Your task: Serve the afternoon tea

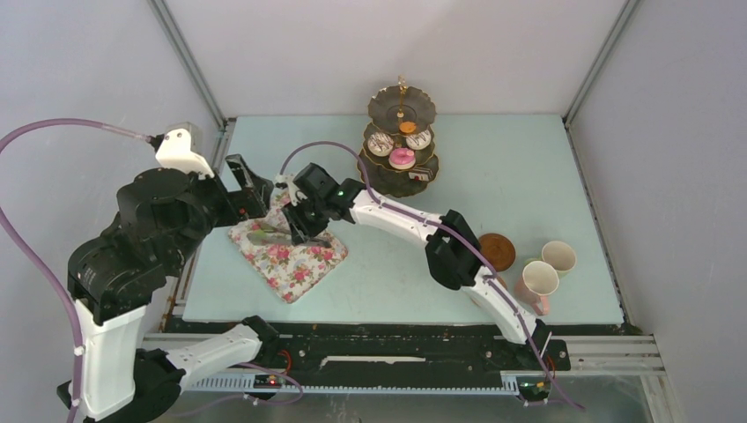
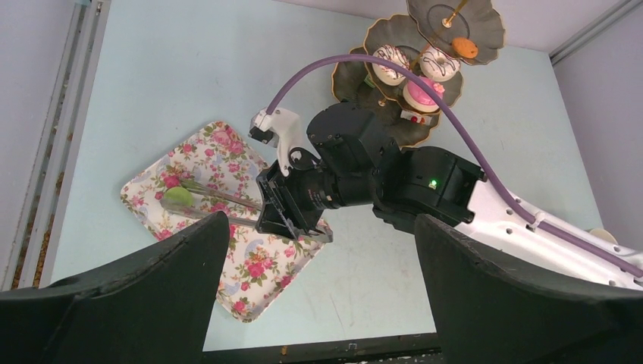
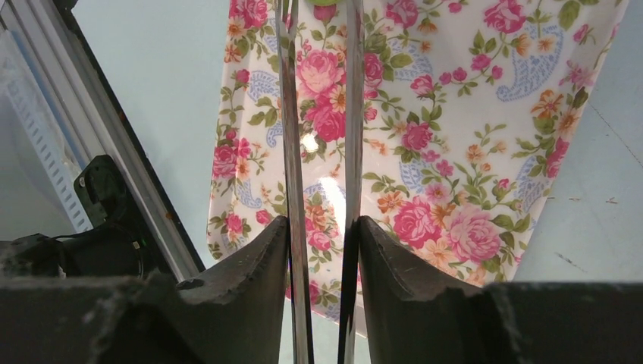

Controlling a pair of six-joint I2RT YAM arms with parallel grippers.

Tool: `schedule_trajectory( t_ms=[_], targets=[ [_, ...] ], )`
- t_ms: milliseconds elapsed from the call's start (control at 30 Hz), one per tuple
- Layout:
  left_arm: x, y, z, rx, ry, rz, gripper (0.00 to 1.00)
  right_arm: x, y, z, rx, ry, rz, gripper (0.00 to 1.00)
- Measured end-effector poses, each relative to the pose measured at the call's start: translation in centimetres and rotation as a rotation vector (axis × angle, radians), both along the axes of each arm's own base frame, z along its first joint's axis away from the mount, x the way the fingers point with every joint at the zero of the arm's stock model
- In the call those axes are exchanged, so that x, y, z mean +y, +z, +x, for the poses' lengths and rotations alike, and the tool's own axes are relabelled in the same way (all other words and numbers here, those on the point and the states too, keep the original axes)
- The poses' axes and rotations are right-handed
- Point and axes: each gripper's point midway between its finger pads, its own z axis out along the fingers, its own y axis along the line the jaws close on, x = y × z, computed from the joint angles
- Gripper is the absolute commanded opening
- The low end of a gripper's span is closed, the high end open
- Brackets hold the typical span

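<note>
Right wrist: green piece [image 3: 321,1], tongs [image 3: 291,114] tips cropped at top.

We see the tray [image 1: 289,251] on the left half of the surface [image 1: 493,176]. The tongs [image 3: 291,152] lie over it, a cake piece [image 2: 178,196] between their tips. The right pincer [image 3: 322,224] is above the tray, clamped on the tongs. The tiered stand [image 1: 401,141] is at back centre, with doughnuts [image 1: 403,158] on its middle tier. The coaster [image 1: 497,251] is front right, with the cups [image 1: 558,257] just right of it.

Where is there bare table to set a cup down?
Free: far right, between the black three-tier stand and cream cup; near middle, between the floral-print tray and right arm's elbow. Crowded: near-right corner (brown round coaster, pink cup) and the tray, where right fingers hold long grey tongs.
</note>
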Motion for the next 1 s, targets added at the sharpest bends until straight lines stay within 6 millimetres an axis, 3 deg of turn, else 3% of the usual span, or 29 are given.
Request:
schedule_trajectory(
  t_ms=[400,733,1000],
  targets=[
    [0.1,0.1,-0.2,-0.010,0.000,-0.009,1.00,-0.3,0.2,0.4,0.022,-0.022,0.014,0.24],
    [-0.1,0.2,-0.1,-0.016,-0.007,-0.017,1.00,-3.2,2.5,-1.1,0.047,-0.046,0.021,0.20],
    [-0.9,-0.7,0.6,0.012,-0.022,-0.003,1.00,-7.0,5.5,-3.1,0.030,-0.071,0.038,0.18]
  ],
)
